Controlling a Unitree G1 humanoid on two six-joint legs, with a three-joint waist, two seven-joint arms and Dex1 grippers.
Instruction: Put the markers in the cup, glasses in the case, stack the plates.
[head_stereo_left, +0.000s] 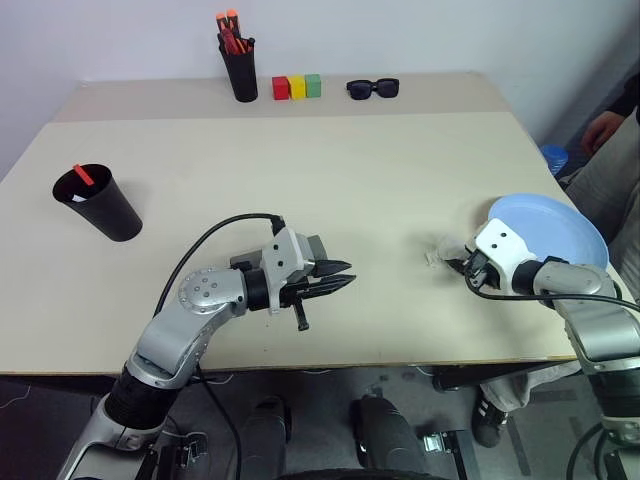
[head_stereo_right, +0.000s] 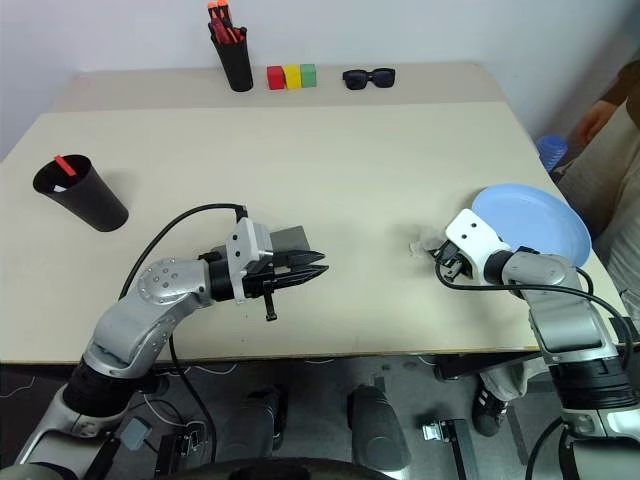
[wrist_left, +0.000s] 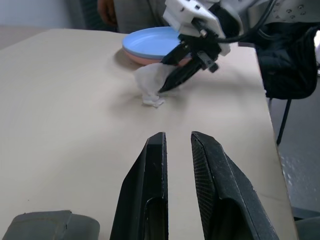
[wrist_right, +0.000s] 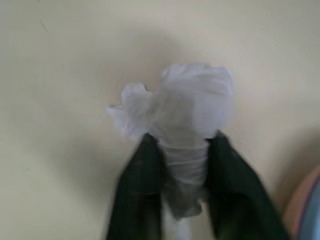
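My right gripper (wrist_right: 183, 146) is shut on a crumpled white tissue (head_stereo_left: 439, 250) lying on the table just left of the plates. The light blue plate (head_stereo_left: 552, 228) lies on top of the pink plate (wrist_left: 150, 59) at the right edge. The black cup (head_stereo_left: 100, 205) stands at the far left with a red-capped marker (head_stereo_left: 83, 175) sticking out of it. The grey case (head_stereo_left: 310, 246) lies near my left gripper (head_stereo_left: 345, 274), whose fingers (wrist_left: 150, 185) stand a narrow gap apart with nothing between them. The glasses are at the back of the table.
At the table's back stand a black pen holder (head_stereo_left: 240, 68) with orange-topped pens, three coloured blocks (head_stereo_left: 297, 87) and black sunglasses (head_stereo_left: 373, 88). A person (head_stereo_left: 612, 140) sits past the right edge, close behind the plates.
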